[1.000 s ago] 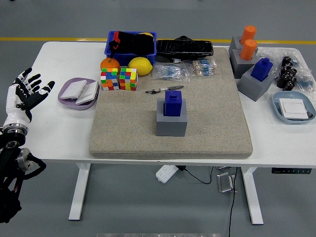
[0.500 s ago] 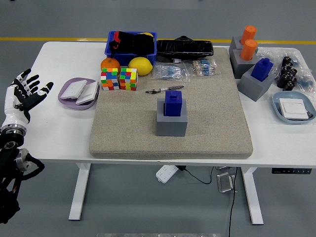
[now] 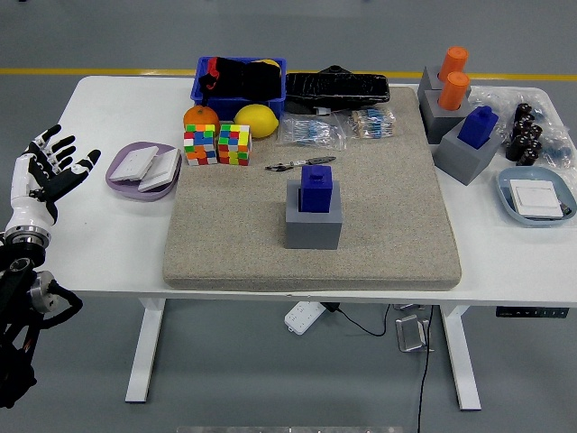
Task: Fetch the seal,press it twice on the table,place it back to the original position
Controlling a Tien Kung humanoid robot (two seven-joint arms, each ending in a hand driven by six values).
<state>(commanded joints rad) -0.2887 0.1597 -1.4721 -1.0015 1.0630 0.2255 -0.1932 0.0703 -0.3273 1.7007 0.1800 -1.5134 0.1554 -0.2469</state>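
Your left hand has stayed beside the table, fingers spread, holding nothing. The blue seal sits upright in its grey holder on the mat. That suits either the seal awaiting fetching or already returned.

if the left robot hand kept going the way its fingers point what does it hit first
Probably nothing on the table; it would pass left of the shallow purple dish holding white cards, right of the left robot hand; depth is unclear.
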